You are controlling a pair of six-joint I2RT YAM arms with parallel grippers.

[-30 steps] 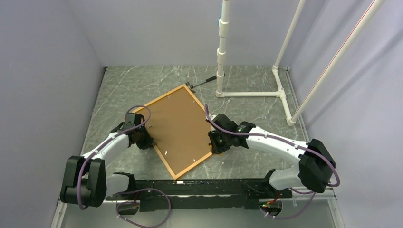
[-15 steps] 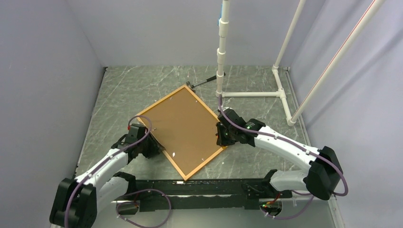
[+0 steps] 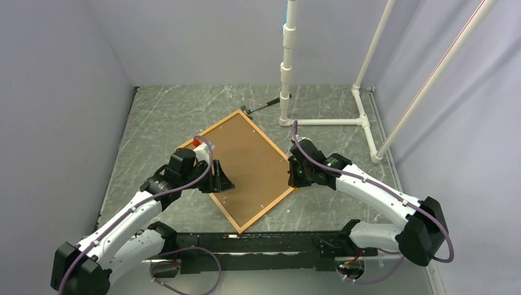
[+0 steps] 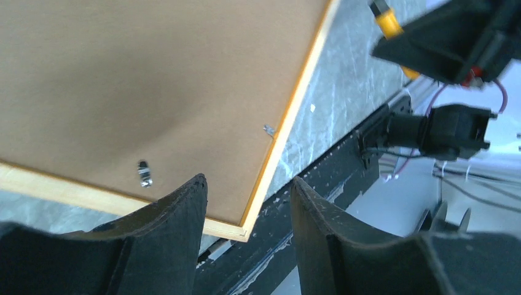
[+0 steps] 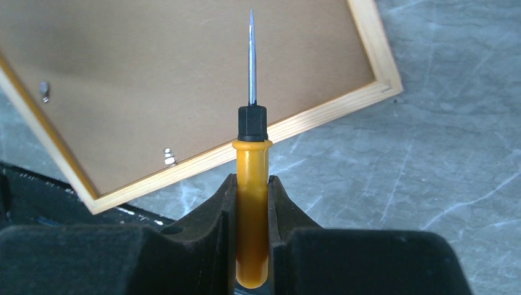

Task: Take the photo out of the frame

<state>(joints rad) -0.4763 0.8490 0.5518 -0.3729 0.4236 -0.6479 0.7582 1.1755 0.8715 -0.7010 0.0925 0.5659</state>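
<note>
Face-down frame (image 5: 319,117) on marble table (image 3: 160,117), the photo (image 3: 246,160) showing its brown board back (small metal clips visible), left gripper (image 4: 247,184) spread above the board's left part, right gripper (image 5: 252,181) pinching yellow-handled screwdriver (image 5: 252,163).

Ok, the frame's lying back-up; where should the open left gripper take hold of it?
Probably the frame, by its long rail on the left arm's side near the near corner, from straight above, left gripper straddling it: lying flat, only the thin rim offers an edge.

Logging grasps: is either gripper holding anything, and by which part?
The right gripper clamps the screwdriver by its yellow-orange handle; the left gripper is open, holding nothing.
</note>
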